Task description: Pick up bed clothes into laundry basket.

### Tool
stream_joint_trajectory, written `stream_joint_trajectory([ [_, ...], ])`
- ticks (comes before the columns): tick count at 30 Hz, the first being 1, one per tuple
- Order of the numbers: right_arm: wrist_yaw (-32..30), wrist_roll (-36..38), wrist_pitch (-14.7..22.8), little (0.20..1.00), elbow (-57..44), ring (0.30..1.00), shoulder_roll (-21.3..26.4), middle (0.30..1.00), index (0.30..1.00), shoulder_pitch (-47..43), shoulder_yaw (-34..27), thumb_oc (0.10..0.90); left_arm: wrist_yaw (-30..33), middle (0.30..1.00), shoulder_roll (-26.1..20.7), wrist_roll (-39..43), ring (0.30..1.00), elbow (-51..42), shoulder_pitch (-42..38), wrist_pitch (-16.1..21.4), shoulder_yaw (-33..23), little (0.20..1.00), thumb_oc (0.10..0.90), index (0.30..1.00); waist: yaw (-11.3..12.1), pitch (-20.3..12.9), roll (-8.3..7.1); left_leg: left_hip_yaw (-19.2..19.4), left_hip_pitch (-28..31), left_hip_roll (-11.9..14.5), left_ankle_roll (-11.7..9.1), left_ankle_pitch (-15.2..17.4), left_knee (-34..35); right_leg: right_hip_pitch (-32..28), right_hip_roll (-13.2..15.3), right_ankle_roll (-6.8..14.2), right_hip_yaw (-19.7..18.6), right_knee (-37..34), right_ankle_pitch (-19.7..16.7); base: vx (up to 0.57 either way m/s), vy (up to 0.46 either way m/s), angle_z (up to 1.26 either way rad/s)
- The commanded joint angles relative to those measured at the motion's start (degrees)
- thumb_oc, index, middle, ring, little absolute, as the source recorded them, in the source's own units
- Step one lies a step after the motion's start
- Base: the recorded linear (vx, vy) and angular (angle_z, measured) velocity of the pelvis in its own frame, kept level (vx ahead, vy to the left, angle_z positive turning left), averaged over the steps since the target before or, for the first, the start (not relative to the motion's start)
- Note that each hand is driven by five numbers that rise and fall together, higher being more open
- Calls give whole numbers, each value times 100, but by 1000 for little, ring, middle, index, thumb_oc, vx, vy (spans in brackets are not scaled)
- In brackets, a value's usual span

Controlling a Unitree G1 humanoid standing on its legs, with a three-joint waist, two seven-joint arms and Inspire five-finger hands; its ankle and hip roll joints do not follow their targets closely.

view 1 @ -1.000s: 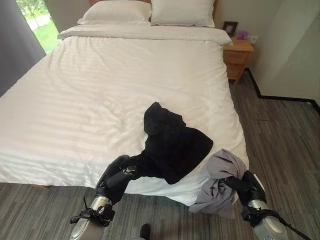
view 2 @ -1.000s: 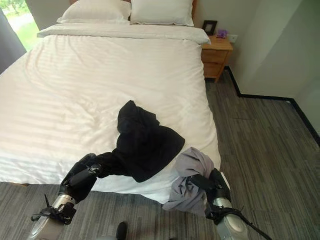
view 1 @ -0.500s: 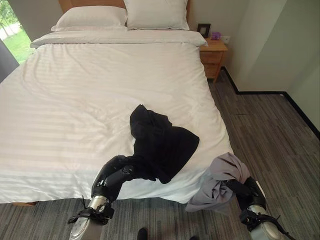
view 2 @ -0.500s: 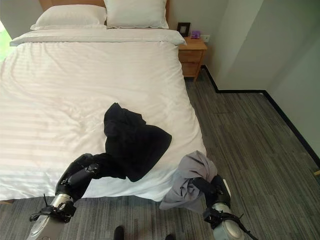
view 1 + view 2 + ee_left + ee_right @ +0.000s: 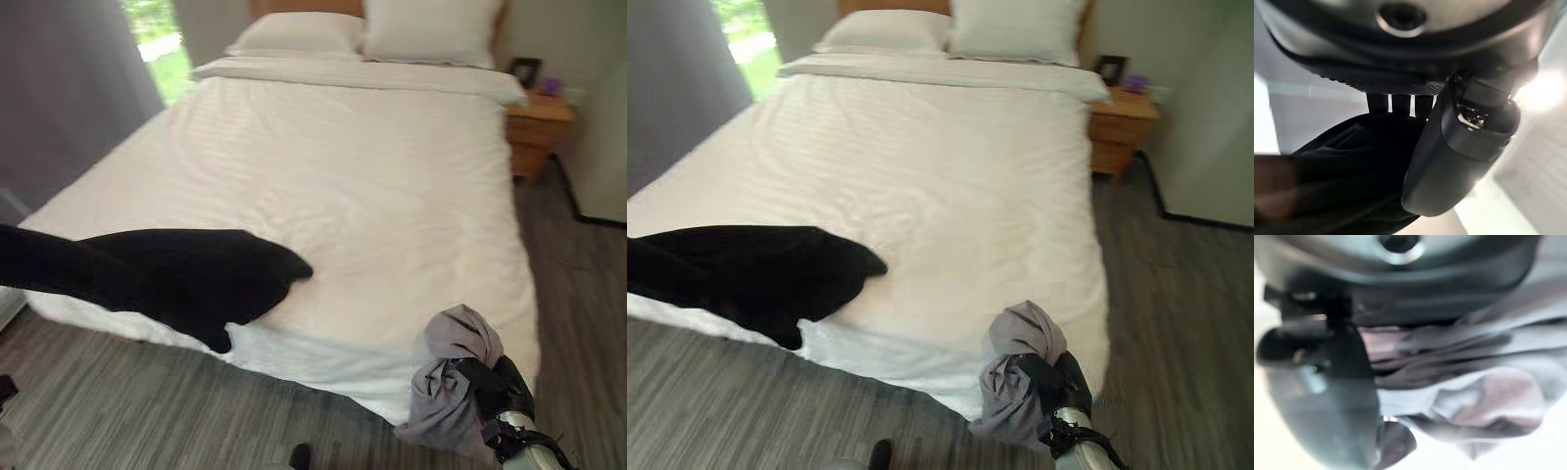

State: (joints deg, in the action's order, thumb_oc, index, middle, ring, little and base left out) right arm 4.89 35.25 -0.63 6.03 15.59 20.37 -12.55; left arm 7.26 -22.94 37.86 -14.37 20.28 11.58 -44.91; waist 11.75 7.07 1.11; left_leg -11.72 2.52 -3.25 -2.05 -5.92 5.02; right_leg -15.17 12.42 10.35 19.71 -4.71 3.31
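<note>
Stretching off the bed's point(image 5: 392, 176) near left edge, the black garment point(image 5: 176, 279) runs out of the eye views, the left wrist view showing the left hand point(image 5: 1459, 147) clutching it, while the right hand point(image 5: 1058, 387) grips the grey garment point(image 5: 1019, 367) beside the bed's corner.

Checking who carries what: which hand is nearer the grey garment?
Right. The right hand is curled round the grey garment at the bed's foot corner; the left hand holds the black garment.

A garment point(image 5: 186, 279) drapes over the bed's point(image 5: 372, 186) near-left edge; pillows point(image 5: 392, 34) at the head, nightstand point(image 5: 539, 127) right.
</note>
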Motion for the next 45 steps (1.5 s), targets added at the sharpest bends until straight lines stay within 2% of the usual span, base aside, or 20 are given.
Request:
stream_joint_trajectory([
  [1,382,346,554,300,-663,300,314,300,300,-861,-135,400,372,300,-449,-205,300,-435,53,696,-625,300,400,300,256,-388,-145,-70,-247,332,-353,320,-85,313,124,-34,208,414,74,-22,-43,72],
  [5,357,318,563,300,-674,300,342,300,300,-881,-143,400,447,300,-575,-420,300,-409,-33,723,-585,300,400,300,286,-422,-128,-217,-318,320,-398,259,-90,243,83,-67,361,359,96,-24,-30,51],
  [10,364,297,570,300,-708,300,336,300,300,-882,-114,400,248,300,-724,-395,300,-487,-277,685,-157,300,400,300,180,-463,-102,-221,-333,341,-408,250,-86,240,34,-100,360,346,128,-5,-13,19],
  [12,359,257,588,300,-716,300,311,300,300,-881,-28,400,113,300,-536,-235,300,-571,-490,669,284,300,400,300,55,-454,-122,-156,-288,368,-397,283,-92,247,17,-113,267,345,131,0,0,0],
  [13,356,255,588,300,-719,300,315,300,300,-879,-36,400,111,300,-527,-238,300,-574,-496,667,292,300,400,300,67,-450,-114,-151,-284,370,-397,286,-93,247,17,-114,262,346,132,0,0,0],
  [16,299,237,618,300,-758,300,254,300,300,-906,26,400,-93,300,-435,-7,300,-624,-759,633,771,300,400,300,-82,-424,-117,-96,-266,392,-384,306,-102,285,9,-102,138,335,123,0,4,-9],
  [17,222,290,660,300,-731,300,157,300,300,-932,58,400,-213,300,-303,114,300,-788,-999,588,1290,300,400,300,-193,-417,-121,-86,-257,394,-367,328,-105,325,10,-111,51,377,136,-11,26,-16],
  [18,150,292,704,300,-723,300,107,300,300,-961,101,400,-203,300,-143,274,300,-700,-1110,571,1547,300,400,300,-252,-416,-131,-78,-249,399,-360,336,-107,341,11,-119,2,406,152,-9,25,-13],
  [19,141,289,707,300,-724,300,114,300,300,-961,93,400,-208,300,-140,280,300,-688,-1121,578,1558,300,400,300,-243,-412,-122,-78,-248,400,-360,339,-108,345,12,-120,0,415,159,1,23,-5],
  [21,47,382,747,300,-710,300,-7,300,300,-954,168,400,-354,300,295,638,300,-441,-1255,478,2207,300,400,300,-472,-398,-169,-3,-227,401,-310,338,-126,407,33,-127,-144,462,97,-15,49,-15],
  [22,48,383,746,300,-709,300,-3,300,300,-949,169,400,-361,300,297,641,300,-432,-1253,482,2208,300,400,300,-466,-414,-176,3,-192,411,-319,390,-102,382,26,-129,-153,455,155,-32,69,-22],
  [23,-32,396,810,300,-675,300,-25,300,300,-972,80,400,-660,300,458,712,300,-186,-1148,318,2570,300,400,300,-617,-401,-193,80,-179,412,-276,384,-116,433,46,-118,-255,473,81,4,44,-26],
  [27,-527,399,1138,300,-861,300,-199,300,300,-1238,-480,400,-1036,300,702,776,300,250,-654,-65,3211,300,400,300,-809,-362,-214,292,-117,440,-174,477,-124,583,60,-81,-557,482,16,6,48,-38],
  [30,-708,239,1309,300,-904,300,-300,300,300,-1323,-610,400,-1117,300,865,975,300,261,-450,-108,3213,300,400,300,-808,-333,-256,399,-95,432,-112,496,-138,691,80,-59,-771,505,-38,12,41,-36],
  [37,-843,43,1356,300,-880,300,-191,300,300,-1267,-675,400,-1069,300,624,780,300,122,-501,-56,3090,300,400,300,-908,-265,-317,507,17,420,-37,593,-113,851,151,-7,-1066,776,-39,22,38,-16],
  [40,-822,57,1380,300,-923,300,-243,300,300,-1213,-692,400,-1077,300,353,728,300,89,-750,-27,3169,300,400,300,-1081,-198,-311,662,16,377,9,585,-104,1045,211,79,-1291,818,-199,-26,90,-26],
  [41,-812,73,1376,300,-929,300,-313,300,300,-1135,-644,400,-1064,300,223,691,300,64,-909,-11,3259,300,400,300,-1185,-161,-320,763,28,369,10,602,-67,1112,242,116,-1369,814,-242,-154,143,-42],
  [42,-773,97,1345,300,-905,300,-388,300,300,-988,-579,400,-988,300,98,628,300,66,-1263,46,3396,300,400,300,-1409,-38,-358,975,-27,365,0,580,-27,1333,261,189,-1600,760,-419,-220,148,-50],
  [44,-751,104,1311,300,-891,300,-438,300,300,-940,-500,400,-955,300,-60,543,300,-15,-1622,104,3588,300,400,300,-1682,184,-414,1349,-225,415,-23,533,-2,1768,208,293,-2013,607,-763,-351,131,-63],
  [45,-772,121,1325,300,-928,300,-438,300,300,-1013,-489,400,-901,300,-167,505,300,-50,-1745,165,3604,300,400,300,-1809,303,-462,1558,-372,453,-31,514,-2,2096,145,373,-2241,507,-1121,-383,93,-121],
])
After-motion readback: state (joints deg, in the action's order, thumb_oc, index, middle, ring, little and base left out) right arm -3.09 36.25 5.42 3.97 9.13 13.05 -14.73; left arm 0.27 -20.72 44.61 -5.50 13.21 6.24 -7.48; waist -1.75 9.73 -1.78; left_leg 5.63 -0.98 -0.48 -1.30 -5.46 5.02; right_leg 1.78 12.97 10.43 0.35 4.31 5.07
